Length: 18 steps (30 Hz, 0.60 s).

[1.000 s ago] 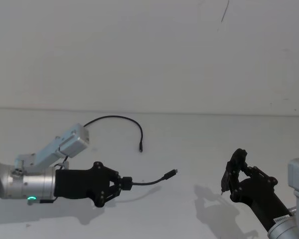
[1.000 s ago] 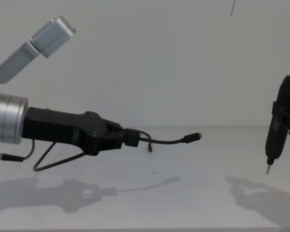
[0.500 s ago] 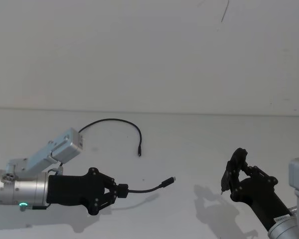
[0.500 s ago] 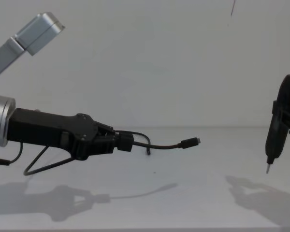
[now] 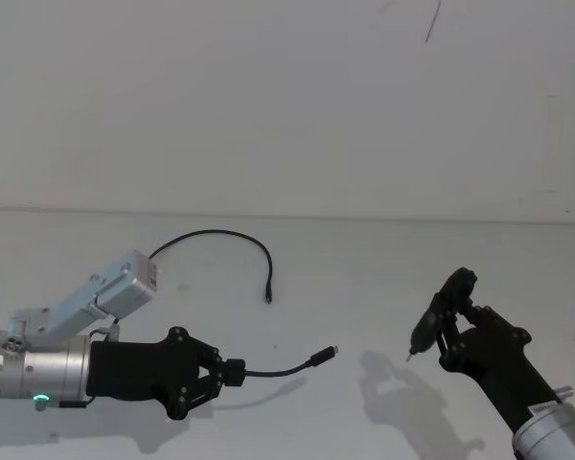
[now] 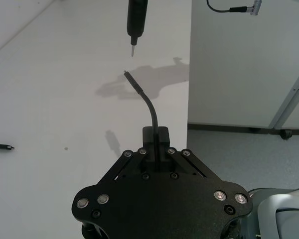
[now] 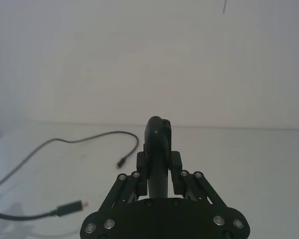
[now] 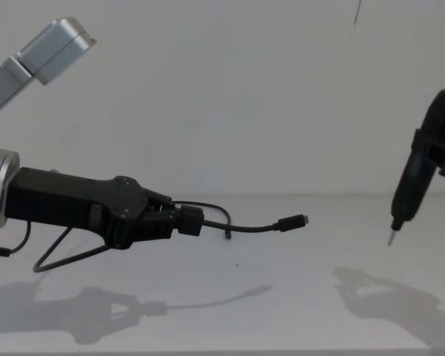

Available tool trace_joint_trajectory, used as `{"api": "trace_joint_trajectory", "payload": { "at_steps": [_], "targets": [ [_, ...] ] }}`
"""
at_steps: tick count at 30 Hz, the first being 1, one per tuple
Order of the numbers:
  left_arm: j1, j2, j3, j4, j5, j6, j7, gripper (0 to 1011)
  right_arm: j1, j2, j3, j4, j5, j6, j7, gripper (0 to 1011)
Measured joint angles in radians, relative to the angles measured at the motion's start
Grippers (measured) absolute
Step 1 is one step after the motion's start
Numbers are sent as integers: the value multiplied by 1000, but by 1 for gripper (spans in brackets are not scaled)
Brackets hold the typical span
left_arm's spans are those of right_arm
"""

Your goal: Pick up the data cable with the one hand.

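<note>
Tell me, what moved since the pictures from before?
The left gripper, shut on the data cable, pulled back a little toward the robot, taking the cable's near plug with it. The right gripper swung its electric screwdriver toward the middle and a bit higher. Nothing was grabbed or let go. The cable's far end stayed lying on the table.

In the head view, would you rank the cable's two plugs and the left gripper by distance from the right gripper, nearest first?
1. Front plug, mid-table, left of the right gripper.
2. Back plug, farther back-left.
3. Left gripper, far left, gripping the cable.
</note>
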Motion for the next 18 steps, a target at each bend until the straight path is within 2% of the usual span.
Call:
{"api": "trace_joint_trajectory", "payload": {
  "at_steps": [7,18],
  "targets": [
    [2,3,0,-4,-2,1,-1,44,4,-14,5,-27,61,31,30,269],
    [4,5,0,-8,-3,3,-1,43,3,-14,9,-58,121,64,58,269]
  ]
}}
